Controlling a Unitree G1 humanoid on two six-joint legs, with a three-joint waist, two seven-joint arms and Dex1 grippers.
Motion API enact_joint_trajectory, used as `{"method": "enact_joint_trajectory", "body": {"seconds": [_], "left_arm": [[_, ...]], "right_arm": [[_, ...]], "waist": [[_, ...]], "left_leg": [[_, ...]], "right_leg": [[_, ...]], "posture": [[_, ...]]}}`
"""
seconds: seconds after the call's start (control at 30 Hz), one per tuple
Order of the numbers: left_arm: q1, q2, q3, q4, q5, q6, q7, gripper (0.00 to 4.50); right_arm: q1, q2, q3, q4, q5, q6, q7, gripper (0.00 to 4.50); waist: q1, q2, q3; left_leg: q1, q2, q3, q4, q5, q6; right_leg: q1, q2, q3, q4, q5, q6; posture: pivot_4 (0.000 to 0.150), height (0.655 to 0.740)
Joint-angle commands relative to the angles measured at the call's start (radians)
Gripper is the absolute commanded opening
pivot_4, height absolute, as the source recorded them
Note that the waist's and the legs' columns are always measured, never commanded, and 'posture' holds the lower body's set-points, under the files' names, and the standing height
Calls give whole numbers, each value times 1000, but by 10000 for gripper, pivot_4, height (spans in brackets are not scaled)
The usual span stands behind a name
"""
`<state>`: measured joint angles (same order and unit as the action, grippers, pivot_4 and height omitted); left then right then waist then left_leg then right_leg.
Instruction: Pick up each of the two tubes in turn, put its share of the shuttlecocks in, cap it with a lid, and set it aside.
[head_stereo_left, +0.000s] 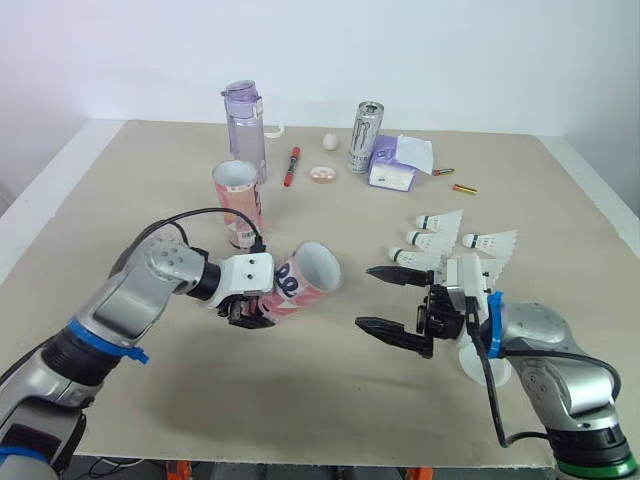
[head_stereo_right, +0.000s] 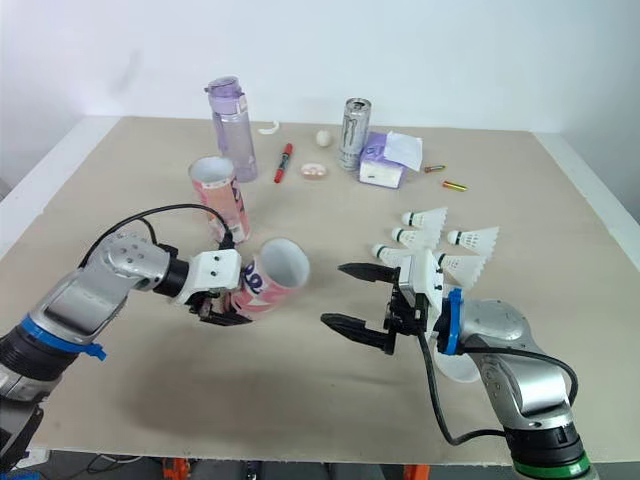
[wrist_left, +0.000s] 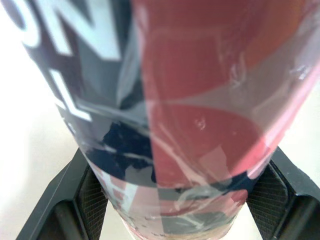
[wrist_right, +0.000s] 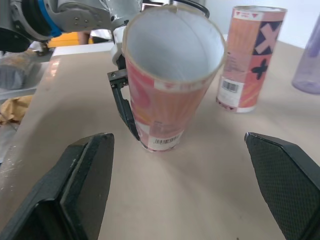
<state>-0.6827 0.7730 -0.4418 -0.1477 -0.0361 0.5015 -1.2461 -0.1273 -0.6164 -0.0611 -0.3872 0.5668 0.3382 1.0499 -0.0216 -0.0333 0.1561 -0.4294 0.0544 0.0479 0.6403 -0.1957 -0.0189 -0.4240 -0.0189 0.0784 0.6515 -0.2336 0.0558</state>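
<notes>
Left eye view: left hand (head_stereo_left: 250, 313) pinching tilted tube (head_stereo_left: 308, 274), right hand (head_stereo_left: 366, 296) spread.

I see one pink tube (head_stereo_left: 305, 275) clamped near its base in the left gripper (head_stereo_left: 252, 313), tilted, its open white mouth facing right. The second tube (head_stereo_left: 238, 203) stands upright and uncapped on the desk (head_stereo_left: 330, 400) just behind. White shuttlecocks (head_stereo_left: 440, 220) lie clustered farther right.

far side of table (head_stereo_left: 120, 200) | purple bottle (head_stereo_left: 245, 125) upright | red marker (head_stereo_left: 292, 166) (lying flat) | silver can (head_stereo_left: 365, 137) upright | tissue pack (head_stereo_left: 395, 165) just beside can
</notes>
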Motion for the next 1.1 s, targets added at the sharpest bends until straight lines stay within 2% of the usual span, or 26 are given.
{"method": "enact_joint_trajectory", "body": {"seconds": [0.03, 0.27, 0.47, 0.63, 0.9, 1.1], "left_arm": [[-52, -23, -29, 9, 41, 21, -1, 34651], [-76, -74, -57, 40, 92, 1, 16, 34651], [-88, -108, -75, 42, 118, 1, 19, 34651], [-96, -127, -81, 59, 129, -3, 22, 34651], [-106, -132, -78, 99, 147, -25, 14, 34651], [-116, -139, -75, 114, 152, -34, 9, 34651]], "right_arm": [[9, -8, -26, -44, 10, -23, -12, 45000], [34, -3, -29, -43, -1, -34, -47, 45000], [122, -14, -214, -54, 65, 23, -171, 45000], [264, -13, -364, -105, 69, 38, -238, 45000], [418, -15, -481, -122, 76, 52, -266, 45000], [451, -6, -495, -84, 83, 71, -285, 45000]], "waist": [[0, 0, 0], [0, 0, 0], [6, 1, 0], [7, 1, 0], [5, 4, -1], [4, 4, -2]], "left_leg": [[0, 0, 0, 1, 0, 0], [0, -1, 0, 2, 0, 0], [-1, -3, -3, 5, 0, 0], [-3, -5, -6, 12, -1, 2], [-2, -7, -8, 13, 0, 4], [0, -8, -9, 14, 1, 4]], "right_leg": [[0, 0, 0, 0, 0, 0], [1, 0, 1, 0, 0, 1], [4, -1, 1, 0, -2, 0], [7, -1, 2, 0, -2, 1], [10, -2, 3, 0, -2, 2], [12, -2, 3, 0, -2, 2]], "posture": [[1500, 7400], [1500, 7400], [1500, 7400], [1500, 7400], [1500, 7400], [1500, 7400]]}}
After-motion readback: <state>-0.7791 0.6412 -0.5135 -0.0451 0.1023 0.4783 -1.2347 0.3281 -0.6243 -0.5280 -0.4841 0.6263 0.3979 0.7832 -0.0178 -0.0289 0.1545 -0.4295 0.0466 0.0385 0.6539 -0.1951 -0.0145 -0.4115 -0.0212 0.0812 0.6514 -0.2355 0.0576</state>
